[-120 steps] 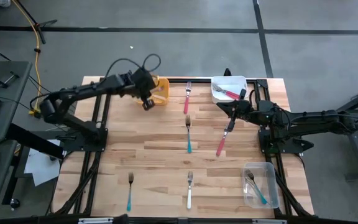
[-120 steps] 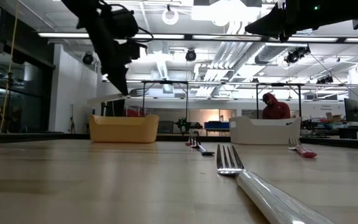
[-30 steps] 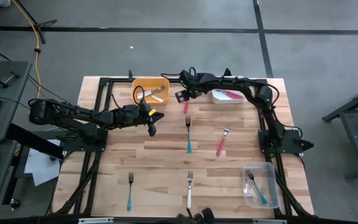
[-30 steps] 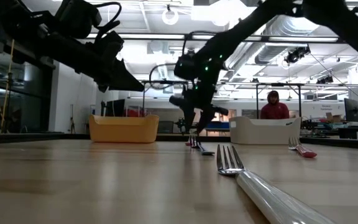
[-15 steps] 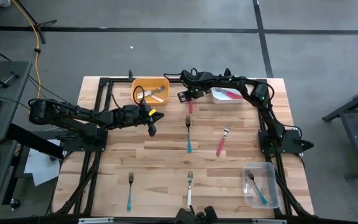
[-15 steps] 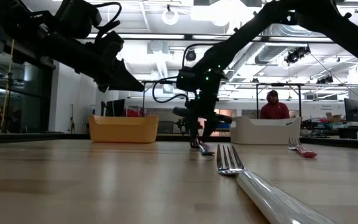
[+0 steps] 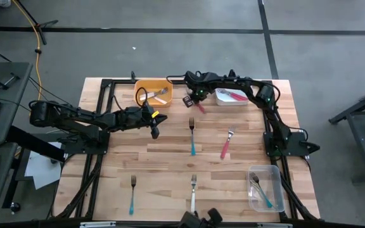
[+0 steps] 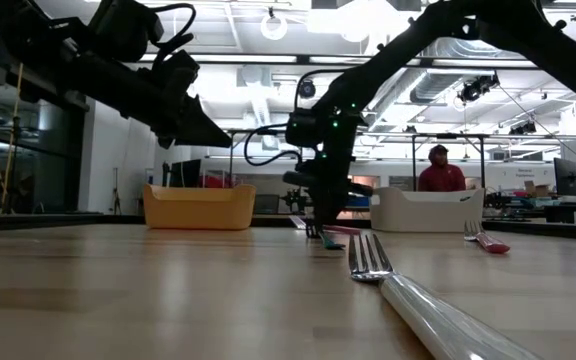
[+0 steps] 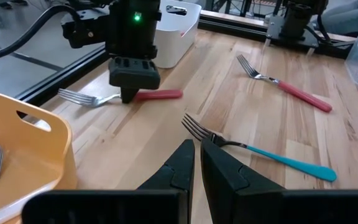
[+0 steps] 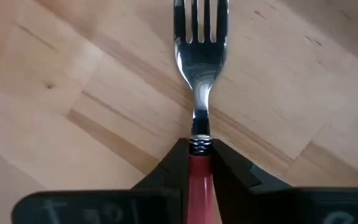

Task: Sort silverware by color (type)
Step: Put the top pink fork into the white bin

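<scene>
Red-handled fork [image 10: 199, 168] is lying on the counter [image 7: 163, 158] near the white bin [image 7: 232, 99], pinched by the right tool [image 7: 192, 101]. Left tool [image 7: 156, 131] is hovering shut and empty. Four forks are waiting loose; three bins are holding some.

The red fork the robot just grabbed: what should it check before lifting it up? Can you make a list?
1. Right gripper jaws closed on the red-handled metal fork, at the top of its handle: ok.
2. Fork centred between the jaws: ok.
3. Fork clear of the teal-handled metal fork nearby: ok.
4. White rectangular bin, with red forks in it, close by: ok.
5. Left gripper, jaws shut and empty, away from the grabbed fork: ok.
6. Grip firm enough for lifting: cannot tell.
</scene>
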Robot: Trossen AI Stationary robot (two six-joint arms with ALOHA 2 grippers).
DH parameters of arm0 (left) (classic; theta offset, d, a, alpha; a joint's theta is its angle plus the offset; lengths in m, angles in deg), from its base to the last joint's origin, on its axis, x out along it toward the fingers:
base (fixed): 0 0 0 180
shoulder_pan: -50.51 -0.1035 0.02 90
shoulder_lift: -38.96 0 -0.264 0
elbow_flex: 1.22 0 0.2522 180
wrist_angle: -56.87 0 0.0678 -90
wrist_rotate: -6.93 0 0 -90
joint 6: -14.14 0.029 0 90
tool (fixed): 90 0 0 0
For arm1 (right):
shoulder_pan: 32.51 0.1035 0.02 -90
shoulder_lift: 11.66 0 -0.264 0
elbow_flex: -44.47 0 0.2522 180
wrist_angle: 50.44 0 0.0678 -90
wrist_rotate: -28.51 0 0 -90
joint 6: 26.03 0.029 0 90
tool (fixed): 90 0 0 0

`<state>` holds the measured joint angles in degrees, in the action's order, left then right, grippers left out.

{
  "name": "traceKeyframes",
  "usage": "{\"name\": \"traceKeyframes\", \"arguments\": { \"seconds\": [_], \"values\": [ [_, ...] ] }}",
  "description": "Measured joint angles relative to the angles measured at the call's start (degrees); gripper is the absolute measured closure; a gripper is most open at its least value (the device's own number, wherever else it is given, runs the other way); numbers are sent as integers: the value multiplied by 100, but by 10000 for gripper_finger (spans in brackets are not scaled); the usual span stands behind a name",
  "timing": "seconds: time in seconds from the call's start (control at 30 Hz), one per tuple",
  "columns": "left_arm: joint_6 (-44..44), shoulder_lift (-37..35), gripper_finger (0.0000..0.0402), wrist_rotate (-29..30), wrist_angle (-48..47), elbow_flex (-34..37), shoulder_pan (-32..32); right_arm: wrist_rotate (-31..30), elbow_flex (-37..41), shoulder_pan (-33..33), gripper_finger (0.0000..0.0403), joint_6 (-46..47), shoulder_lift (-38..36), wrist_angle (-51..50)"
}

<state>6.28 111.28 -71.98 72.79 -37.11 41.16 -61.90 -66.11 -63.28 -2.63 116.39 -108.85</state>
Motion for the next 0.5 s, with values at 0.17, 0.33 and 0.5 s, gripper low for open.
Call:
{"name": "traceKeyframes", "arguments": {
  "seconds": [0.17,0.33,0.5],
  "values": [
    [-1,0,383,0,-21,0,0,4,2,11,359,-543,-41,-202],
    [-2,0,383,0,-27,0,0,-58,35,15,361,-925,-369,-480],
    [-4,0,383,0,-27,0,0,-89,20,75,362,-1404,-991,-724]
  ]
}}
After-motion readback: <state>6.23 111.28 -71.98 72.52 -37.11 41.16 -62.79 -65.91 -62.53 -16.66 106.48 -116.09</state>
